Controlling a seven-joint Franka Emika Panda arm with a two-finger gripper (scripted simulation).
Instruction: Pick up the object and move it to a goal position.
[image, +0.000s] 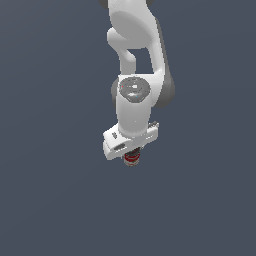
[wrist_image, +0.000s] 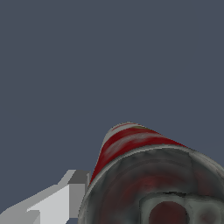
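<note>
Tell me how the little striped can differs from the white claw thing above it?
The red and white cylindrical tin can is striped and round; the white robot gripper is plain and blocky. The can looks far smaller in the exterior view, peeking out beneath the gripper. The can has a dark metallic end; the gripper looks smooth white.

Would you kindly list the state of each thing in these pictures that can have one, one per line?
soup can: beneath the arm's hand, between the claw's fingers; its metallic end fills much of the wrist view.
claw: pointing down, closed on the soup can; one pale finger sits beside the can's wall.
arm: reaching downward over the plain dark ground.
</note>
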